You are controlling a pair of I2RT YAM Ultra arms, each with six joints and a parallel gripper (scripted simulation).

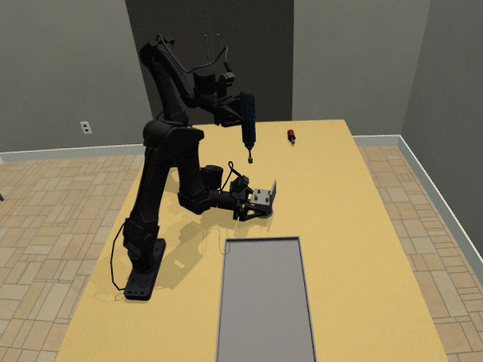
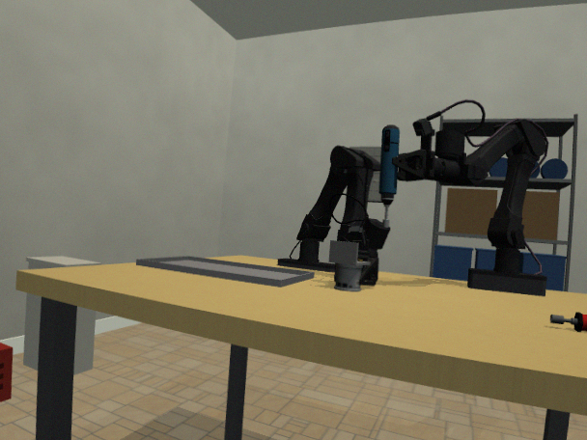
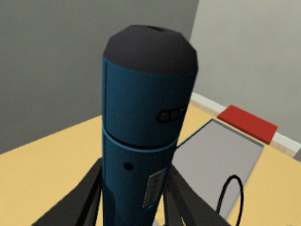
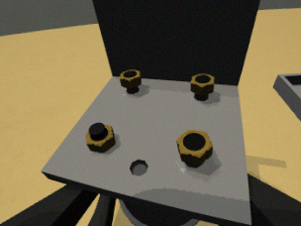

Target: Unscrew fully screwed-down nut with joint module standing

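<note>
My left gripper is shut on the electric nut driver, held upright. Its socket hangs in the air above the bracket's height, touching nothing. My right gripper is shut on the joint module below the bracket. The module stands upright on the table. In the right wrist view the near-left nut sits low with its stud sticking out; the near-right nut and both far nuts sit raised.
A grey tray lies on the table beside the module. A red-handled tool lies at the table's far end in the top view. The right arm's cable loop rises near the driver.
</note>
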